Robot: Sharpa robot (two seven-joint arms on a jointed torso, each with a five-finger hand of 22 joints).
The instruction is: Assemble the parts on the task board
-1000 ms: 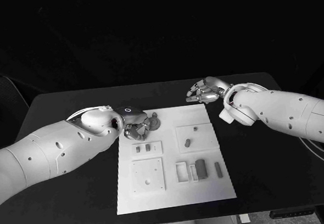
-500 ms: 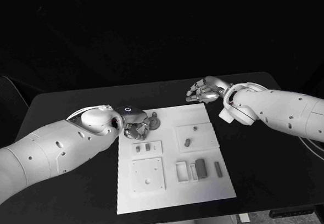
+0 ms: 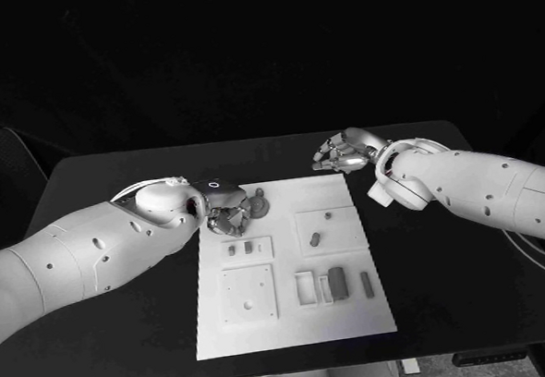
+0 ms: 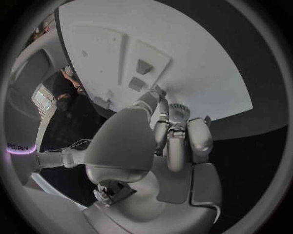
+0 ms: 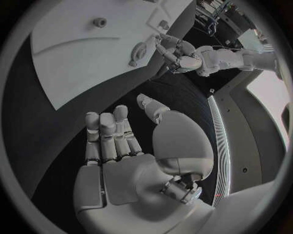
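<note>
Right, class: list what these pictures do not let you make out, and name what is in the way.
1. Head view: the far-left corner of the task board, covered by the left hand.
2. Head view: the shapes of the small parts, too small.
3. Left wrist view: the gear is half hidden behind fingers.

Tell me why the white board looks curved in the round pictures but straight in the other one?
Head view: the task board has straight edges, bright on the black table. Left wrist view: the fisheye lens bows the board's edge behind the left hand. Right wrist view: the same bending, beyond the right hand.
</note>
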